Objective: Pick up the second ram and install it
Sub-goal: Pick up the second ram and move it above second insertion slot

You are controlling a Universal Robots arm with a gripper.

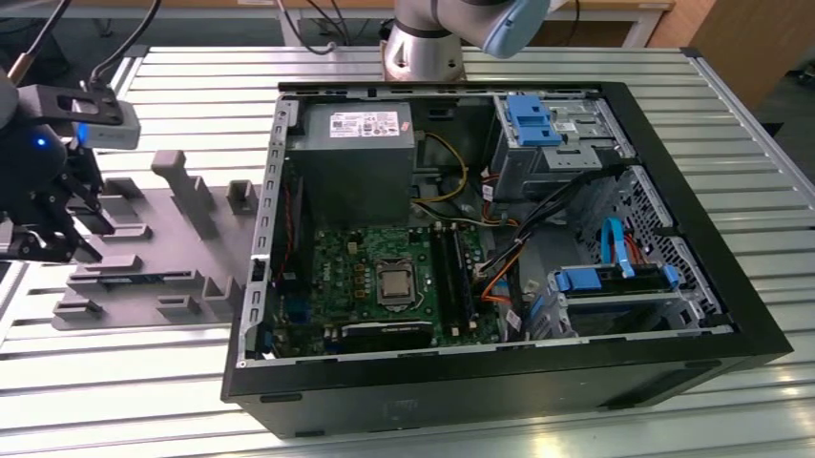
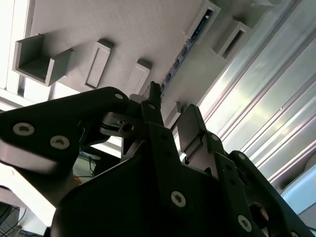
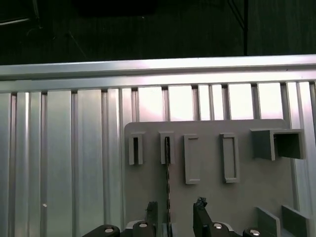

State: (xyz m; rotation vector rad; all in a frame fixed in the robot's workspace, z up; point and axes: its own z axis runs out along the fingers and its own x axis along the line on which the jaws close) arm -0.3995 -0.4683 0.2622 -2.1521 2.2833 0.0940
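At the exterior view's far left the end effector hangs over the left end of a grey fixture plate, close to the edge of the counter on that side. In the first wrist view its fingers are spread, one on each side of the second ram. A gap shows on both sides (narrower on one than the other), so nothing pinches the stick. The ram stands on its long edge on the plate, its far end seated in a slotted block. Other raised blocks stand alongside with bare plate between them, and open ribbed counter lies beyond the plate's far edge.

Further right in the exterior view, the plate ends just beside the open computer case, whose black walls ring the motherboard. The long black slots run along the board, with orange cables close at their right. Drive cages with blue tabs crowd the case's right side.
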